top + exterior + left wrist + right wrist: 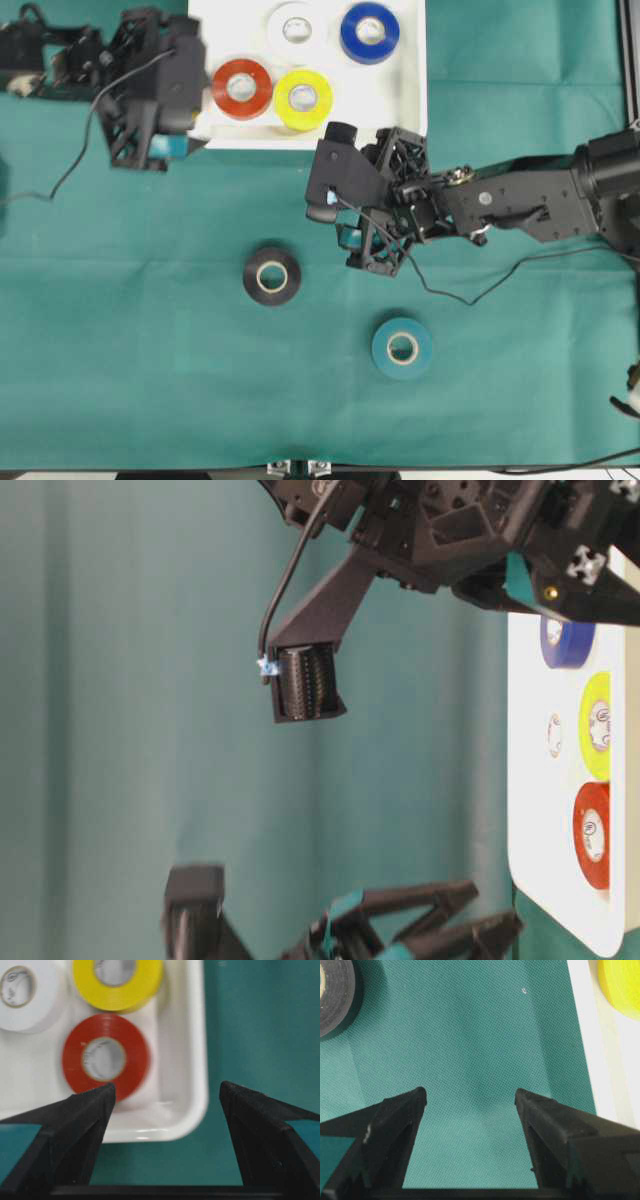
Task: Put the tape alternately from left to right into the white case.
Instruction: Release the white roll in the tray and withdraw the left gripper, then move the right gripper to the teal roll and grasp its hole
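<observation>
Black jaws of the left gripper (165, 1095) fill the foot of the left wrist view, standing wide apart with nothing between them. Past them lies a corner of the white case (192, 1060), holding the red roll (132, 1065), the yellow roll (127, 992) just above it and the white roll (42, 1007) off to the side.

From overhead, the case (408, 100) sits at the top of the green bench (130, 330) with four rolls in it: red (242, 88) and yellow (303, 98) touching in the front row, white (296, 29) and blue (369, 32) behind. The left gripper (165, 145) hangs at the case's left front corner.

Two rolls lie flat on the bench, well apart from the case: black (272, 276) and, further right and nearer the front edge, teal (402, 347).

The right gripper (345, 235) hovers between the case and the black roll, its jaws (470, 1097) also apart and empty over bare cloth.
</observation>
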You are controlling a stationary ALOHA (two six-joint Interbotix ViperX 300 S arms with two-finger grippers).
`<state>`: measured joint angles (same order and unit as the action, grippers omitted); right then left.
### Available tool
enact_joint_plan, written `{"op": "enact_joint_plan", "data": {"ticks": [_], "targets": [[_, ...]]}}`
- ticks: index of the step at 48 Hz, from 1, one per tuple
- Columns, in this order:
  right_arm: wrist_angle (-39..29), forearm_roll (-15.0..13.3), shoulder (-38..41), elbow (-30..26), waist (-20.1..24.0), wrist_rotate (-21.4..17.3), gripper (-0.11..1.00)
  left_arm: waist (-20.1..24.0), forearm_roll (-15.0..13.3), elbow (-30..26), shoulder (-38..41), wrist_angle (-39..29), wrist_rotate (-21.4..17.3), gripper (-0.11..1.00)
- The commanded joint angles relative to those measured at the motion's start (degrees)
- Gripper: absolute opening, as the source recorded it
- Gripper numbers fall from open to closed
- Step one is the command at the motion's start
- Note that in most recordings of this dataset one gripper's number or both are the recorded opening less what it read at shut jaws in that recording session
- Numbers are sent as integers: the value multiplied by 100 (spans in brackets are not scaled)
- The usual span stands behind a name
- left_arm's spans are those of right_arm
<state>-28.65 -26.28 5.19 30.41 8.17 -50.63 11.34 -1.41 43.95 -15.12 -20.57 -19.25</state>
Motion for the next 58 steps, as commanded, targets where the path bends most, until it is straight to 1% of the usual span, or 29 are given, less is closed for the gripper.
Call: {"op": "enact_joint_plan", "data": {"ticks": [1,7,14,18,24,34,49,58], "targets": [[35,-35,-193,-44,0,0,79,-149,-18,220,-325,352,141,87],[26,-35,-193,-53,0,0,79,-316,-9,571,-589,721,431,87],[35,-35,-193,-44,0,9,79,-510,-18,888,-826,993,809,87],[26,-35,-202,-53,-9,0,79,-606,-18,1037,-932,1081,976,87],[35,-44,-193,-44,-26,0,79,-738,-18,1204,-1002,1169,1125,87],[97,-35,-193,-44,-26,0,79,-905,-18,1389,-1002,1354,1213,87],[114,-35,-193,-53,-26,0,79,-914,-18,1397,-1002,1354,1204,86],[114,-35,-334,-44,9,9,78,-914,-18,1424,-1002,1354,1204,86]]}}
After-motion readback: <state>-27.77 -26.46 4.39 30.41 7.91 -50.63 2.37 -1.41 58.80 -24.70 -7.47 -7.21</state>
